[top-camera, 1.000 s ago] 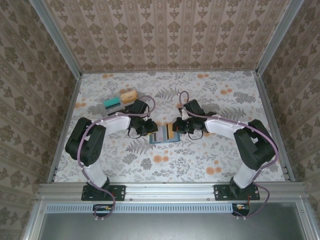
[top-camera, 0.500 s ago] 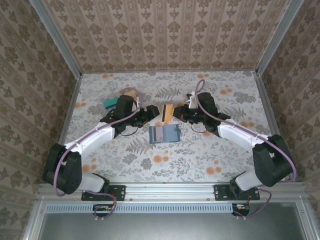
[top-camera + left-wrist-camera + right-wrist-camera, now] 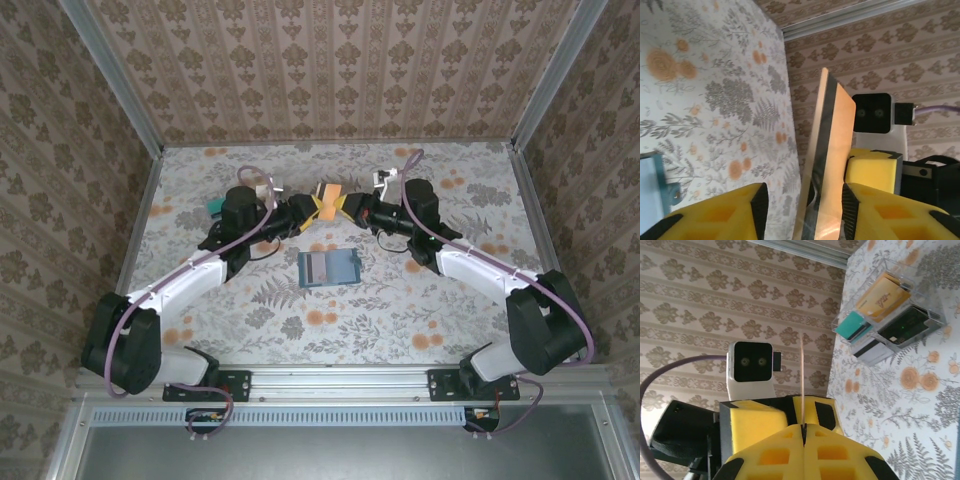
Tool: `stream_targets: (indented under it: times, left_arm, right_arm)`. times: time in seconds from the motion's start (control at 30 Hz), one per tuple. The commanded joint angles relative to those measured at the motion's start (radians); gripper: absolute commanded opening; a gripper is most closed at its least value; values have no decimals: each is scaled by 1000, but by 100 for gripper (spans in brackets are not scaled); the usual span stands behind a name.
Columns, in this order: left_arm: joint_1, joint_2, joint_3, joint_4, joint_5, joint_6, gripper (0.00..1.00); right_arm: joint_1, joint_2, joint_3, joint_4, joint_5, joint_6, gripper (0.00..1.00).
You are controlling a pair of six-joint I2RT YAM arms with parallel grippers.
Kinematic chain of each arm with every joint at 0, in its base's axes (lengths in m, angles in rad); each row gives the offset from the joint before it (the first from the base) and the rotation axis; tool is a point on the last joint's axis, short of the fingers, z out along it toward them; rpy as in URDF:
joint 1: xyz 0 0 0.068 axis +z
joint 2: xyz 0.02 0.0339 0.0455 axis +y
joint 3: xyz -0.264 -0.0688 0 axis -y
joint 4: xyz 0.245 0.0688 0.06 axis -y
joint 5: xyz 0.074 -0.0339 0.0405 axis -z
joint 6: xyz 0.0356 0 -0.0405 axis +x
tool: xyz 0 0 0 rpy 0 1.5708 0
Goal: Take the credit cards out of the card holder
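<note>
We are pinching the tan card (image 3: pixel 832 150) tight in our right gripper (image 3: pixel 803 426) above the table's (image 3: pixel 450 300) far middle. Our left gripper (image 3: pixel 308 207) is straddling it, jaws narrowly apart. The holder (image 3: pixel 329 268) is lying open nearer us.

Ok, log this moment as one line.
state: card held above table | right gripper: shut on tan-orange card | left gripper: open around it | card holder: lying open on table
</note>
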Motion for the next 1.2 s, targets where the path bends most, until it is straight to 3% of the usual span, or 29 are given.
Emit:
stream_targets:
  times: [0.0,0.27,0.37,0.47,0.6,0.73,0.93,1.07,1.17]
  left_arm:
    - [4,-21,-5,65,28,-26,36]
    - [12,-25,0,21,28,6,11]
    - [18,-33,10,-28,22,41,0]
    - [22,-47,29,-115,6,105,0]
    - [29,-76,72,-306,-45,242,0]
    - [46,-103,126,-532,-127,397,0]
    - [75,-129,236,-845,-266,634,0]
    - [90,-152,284,-954,-373,840,0]
    - [140,-171,270,-948,-400,964,0]
  right_arm:
    - [-8,-36,-10,64,-21,46,0]
    - [-14,-34,-21,53,-22,47,0]
    - [-18,-40,-24,10,-17,24,4]
    - [-19,-54,-23,-79,-3,-21,23]
    - [-24,-122,-7,-300,66,-123,63]
    - [-37,-168,1,-453,114,-244,82]
    - [-47,-232,32,-687,225,-420,99]
    - [-58,-251,47,-761,260,-468,100]
    - [-59,-251,63,-811,316,-479,100]
